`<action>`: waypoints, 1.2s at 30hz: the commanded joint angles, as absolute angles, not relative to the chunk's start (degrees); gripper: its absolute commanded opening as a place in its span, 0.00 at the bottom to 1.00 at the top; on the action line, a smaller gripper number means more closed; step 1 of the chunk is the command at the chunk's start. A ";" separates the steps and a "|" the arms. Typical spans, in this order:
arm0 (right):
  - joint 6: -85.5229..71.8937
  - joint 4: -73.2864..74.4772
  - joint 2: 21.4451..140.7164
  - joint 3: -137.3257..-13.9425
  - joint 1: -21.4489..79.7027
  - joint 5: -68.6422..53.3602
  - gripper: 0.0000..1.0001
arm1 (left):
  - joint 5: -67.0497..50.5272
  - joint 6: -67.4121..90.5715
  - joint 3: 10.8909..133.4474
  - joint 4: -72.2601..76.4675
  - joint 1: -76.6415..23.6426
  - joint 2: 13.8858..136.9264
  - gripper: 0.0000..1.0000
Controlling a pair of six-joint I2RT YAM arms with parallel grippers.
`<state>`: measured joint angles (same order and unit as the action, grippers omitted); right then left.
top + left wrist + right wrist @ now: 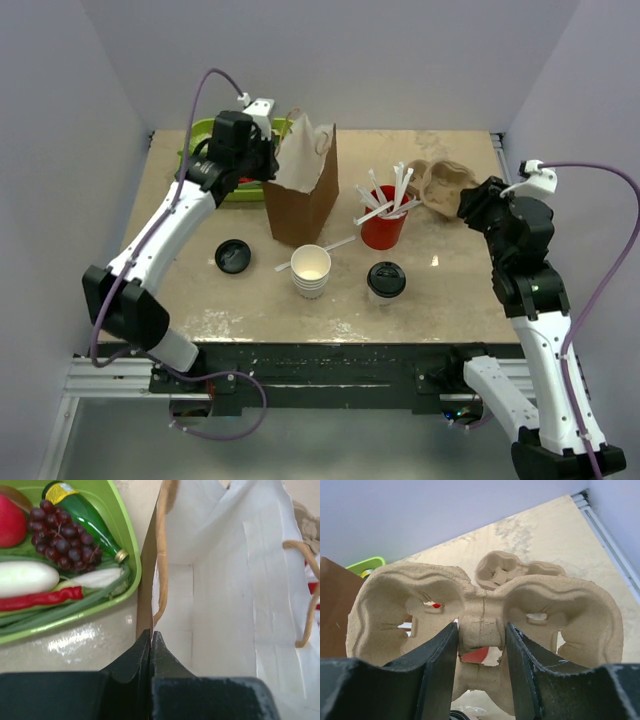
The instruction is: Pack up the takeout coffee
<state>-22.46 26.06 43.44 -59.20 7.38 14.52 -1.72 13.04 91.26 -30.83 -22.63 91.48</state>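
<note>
Our left hand is clenched on the rim of the paper bag. Right of it and nearer us, the takeout coffee stands upright on the bench, well apart from both hands. We judge it light, thin-walled and crushable: grip gently below the lid. Our right hand grasps the bridge of the cup carrier.

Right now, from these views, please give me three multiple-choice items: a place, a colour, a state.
1. The takeout coffee stands: A on top of the cup stack; B right of the cup stack; C left of it.
2. The stirrer cup is: A red; B blue; C green.
3. The left gripper has its jaws: A wide open; B shut on the rim of the paper bag; C half open.
Answers: B, it stands to the stack's right; A, plainly red; B, the rim is pinched between them.
</note>
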 commanded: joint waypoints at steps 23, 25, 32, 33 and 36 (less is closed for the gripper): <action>-22.24 -3.68 54.14 -67.59 9.40 -34.88 0.44 | -5.68 21.00 65.85 -38.15 -24.70 60.48 0.00; -23.02 -4.65 55.19 -68.02 10.37 -35.59 0.44 | -7.99 22.14 64.00 -37.35 -24.79 60.03 0.00; -18.99 -7.46 63.08 -74.52 26.07 -38.66 0.44 | -3.18 25.05 62.84 -39.11 -25.22 58.89 0.00; -19.59 -7.91 64.32 -75.49 27.32 -40.24 0.44 | -2.47 25.57 63.10 -39.37 -25.22 58.71 0.00; -19.86 -10.37 68.46 -78.65 31.72 -43.93 0.43 | 2.26 27.77 64.16 -40.77 -25.22 57.92 0.02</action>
<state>-20.75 -3.99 65.04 -73.56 27.20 -37.36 -3.01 23.99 63.46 -38.76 -24.93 59.57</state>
